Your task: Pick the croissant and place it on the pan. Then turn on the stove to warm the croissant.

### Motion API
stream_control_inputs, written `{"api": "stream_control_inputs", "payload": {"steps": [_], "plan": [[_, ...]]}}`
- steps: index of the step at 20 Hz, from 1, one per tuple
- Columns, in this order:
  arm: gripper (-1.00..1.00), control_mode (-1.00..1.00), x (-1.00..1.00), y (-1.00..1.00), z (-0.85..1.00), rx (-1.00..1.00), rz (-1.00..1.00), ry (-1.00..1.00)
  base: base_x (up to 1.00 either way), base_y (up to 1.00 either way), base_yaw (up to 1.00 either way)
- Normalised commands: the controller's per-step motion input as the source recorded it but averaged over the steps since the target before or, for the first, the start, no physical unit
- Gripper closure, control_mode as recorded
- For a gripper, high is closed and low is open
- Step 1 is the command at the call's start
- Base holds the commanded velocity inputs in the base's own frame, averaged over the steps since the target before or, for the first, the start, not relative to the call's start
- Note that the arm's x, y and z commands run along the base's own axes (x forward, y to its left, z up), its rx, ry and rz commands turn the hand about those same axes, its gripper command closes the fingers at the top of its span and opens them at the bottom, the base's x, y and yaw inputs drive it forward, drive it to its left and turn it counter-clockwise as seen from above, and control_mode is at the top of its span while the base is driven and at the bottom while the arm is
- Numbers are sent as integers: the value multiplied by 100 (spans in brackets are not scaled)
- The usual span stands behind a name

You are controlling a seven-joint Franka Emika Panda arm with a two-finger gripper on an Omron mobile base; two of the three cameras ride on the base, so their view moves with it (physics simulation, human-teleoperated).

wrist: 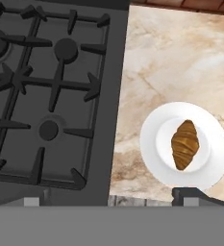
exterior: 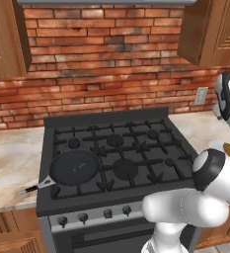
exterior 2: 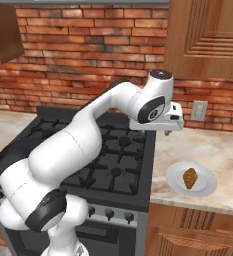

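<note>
The croissant sits in the middle of a round white plate, a glossy golden-brown crescent with ridged, layered bands across its back. The plate rests on the marbled beige counter, just to the right of the stove, close to the counter's front edge. From the right base view the gripper hangs high above the seam between stove and counter, well apart from the pastry, and its jaws stand wide with nothing between them. In the hand view one dark fingertip rises just below the plate's rim. Over on the stove's left front burner lies the pan, round, shallow, matte black, its thin handle reaching out over the left counter and ending in a silvery tip. The stove itself is black, with spiky cast grates over round burner caps, and a grey front panel carries a row of dark knobs. Behind it rises rough red brick, flanked by carved wooden cabinets.
</note>
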Motion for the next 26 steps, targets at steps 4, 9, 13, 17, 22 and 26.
{"api": "stream_control_inputs", "payload": {"steps": [4, 9, 13, 17, 22, 26], "plan": [[-100, -100, 3, -61, -28, -1, 0, 7, 0, 0, 0], [-100, -100, 2, -37, -14, 0, 0, 4, 0, 0, 0], [-100, -100, 0, 0, -4, 0, 0, 5, 0, 0, 0], [-100, -100, 6, 0, -45, -2, -1, 25, 0, 0, 0], [-100, -100, 18, 0, -67, -10, -1, 23, 0, 0, 0], [-100, -100, 14, 0, -12, -1, 0, 5, 0, 0, 0]]}}
